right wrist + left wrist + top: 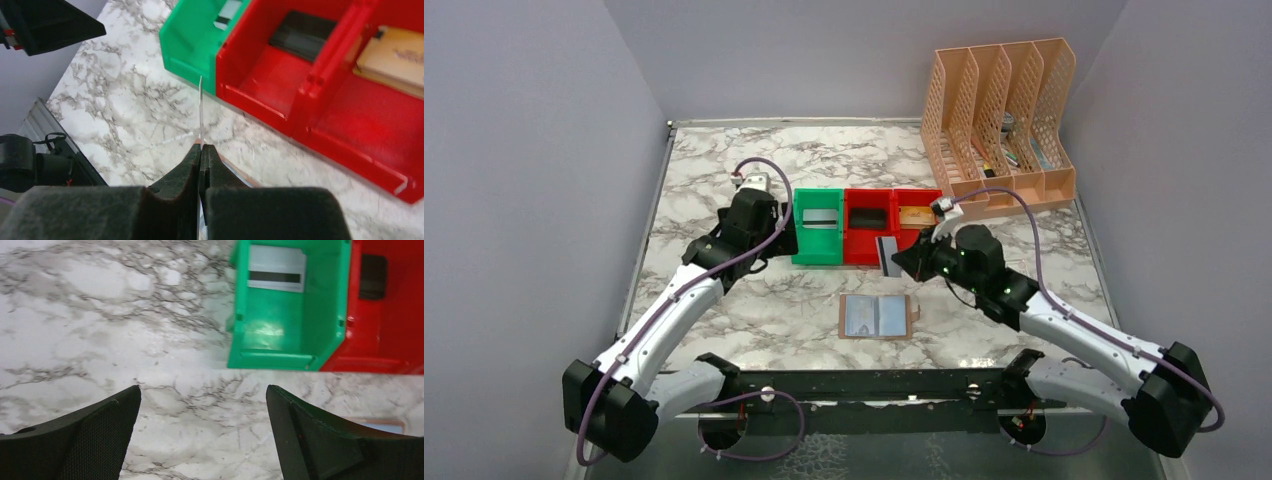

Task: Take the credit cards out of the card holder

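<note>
The card holder [879, 317] lies spread open and flat on the marble surface [724, 190], light blue lining up, near the arm bases and between the two arms. From above I cannot tell whether any pocket has a card left in it.

At the far right corner stands a peach file rack [999, 110]. A green bin [818, 228] and two red bins [869, 228] sit side by side in a row beyond the holder.

The left fingers [100, 432] are spread wide over bare marble just beside the green bin and hold nothing. The right fingers [201, 157] are pressed together on a thin card [200, 100], seen edge-on and upright, just short of the bins' near walls.

A silver card [276, 270] lies in the green bin, a black card [305, 35] in the middle bin, and a tan one [395, 55] in the far red bin.

The step in hand looks like delivery of a pulled card. Next, the right arm likely needs to carry it over a bin wall and let go, then go to the holder to check the pockets.
</note>
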Controlling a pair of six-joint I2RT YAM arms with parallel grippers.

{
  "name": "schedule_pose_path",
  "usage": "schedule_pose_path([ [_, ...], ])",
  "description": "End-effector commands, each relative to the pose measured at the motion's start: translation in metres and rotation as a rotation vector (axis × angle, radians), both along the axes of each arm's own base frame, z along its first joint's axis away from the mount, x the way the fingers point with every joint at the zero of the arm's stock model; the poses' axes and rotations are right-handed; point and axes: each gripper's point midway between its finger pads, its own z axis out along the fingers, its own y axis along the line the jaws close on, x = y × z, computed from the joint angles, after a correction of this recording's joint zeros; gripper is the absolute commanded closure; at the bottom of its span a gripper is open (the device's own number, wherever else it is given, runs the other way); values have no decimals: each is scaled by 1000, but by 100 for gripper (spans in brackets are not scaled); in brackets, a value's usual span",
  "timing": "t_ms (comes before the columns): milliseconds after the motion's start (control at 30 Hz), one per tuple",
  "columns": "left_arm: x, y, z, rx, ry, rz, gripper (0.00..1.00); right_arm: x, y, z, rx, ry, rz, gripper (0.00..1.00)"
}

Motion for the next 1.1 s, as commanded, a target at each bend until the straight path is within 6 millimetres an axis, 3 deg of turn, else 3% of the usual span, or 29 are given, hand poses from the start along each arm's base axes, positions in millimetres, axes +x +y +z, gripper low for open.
schedule_pose_path([
  [0,1,56,3,122,-67,204,1,20,35,46,9,-168,137,99],
  [333,-7,89,23,154,-150,354,1,76,96,39,-246,-305,230,99],
  [567,-10,98,36,130,-197,401,1,116,143,34,-435,-409,270,99],
  [700,-16,105,46,107,-248,442,1,140,151,20,-565,-441,277,99],
  [1067,-15,109,46,116,-246,450,1,161,171,-25,-834,-614,471,99],
])
